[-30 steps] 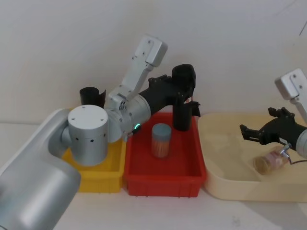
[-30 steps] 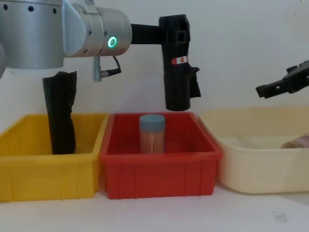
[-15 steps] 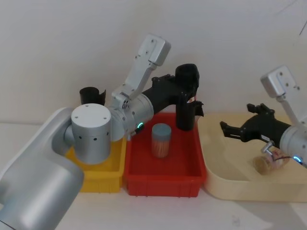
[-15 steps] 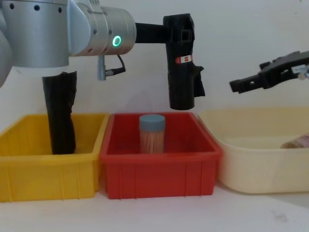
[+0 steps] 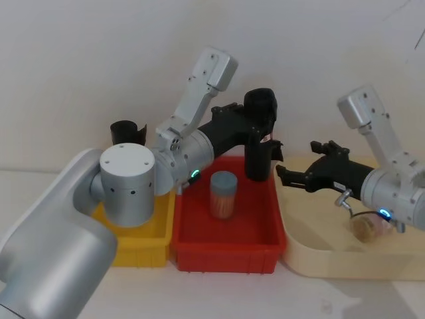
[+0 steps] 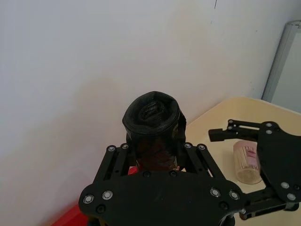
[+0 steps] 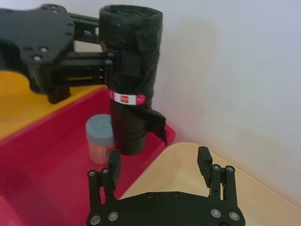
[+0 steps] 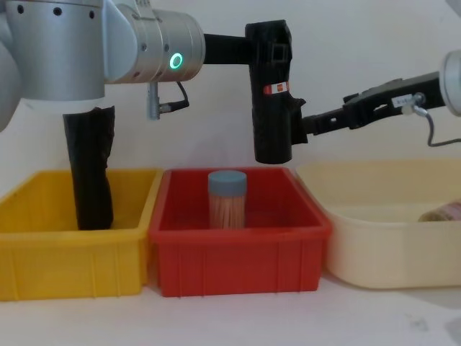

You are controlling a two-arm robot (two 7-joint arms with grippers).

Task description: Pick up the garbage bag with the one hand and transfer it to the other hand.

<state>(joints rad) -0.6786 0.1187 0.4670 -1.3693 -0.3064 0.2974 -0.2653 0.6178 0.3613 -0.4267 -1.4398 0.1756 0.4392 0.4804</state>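
Clamped by the left pincer (image 8: 269, 52) near its top: the garbage bag (image 8: 273, 122), upright, long axis vertical, hanging over the red bin (image 8: 238, 252). Just to its right, level with its lower half: the right pincer (image 8: 320, 122), fingers spread wide, empty, not yet around it.

The white bench (image 8: 230, 321) carries three containers in one row. The red bin (image 8: 238, 261) stands in the middle, a yellow bin (image 8: 68, 263) just beside its left wall and a cream tub (image 8: 392, 256) just beside its right wall.
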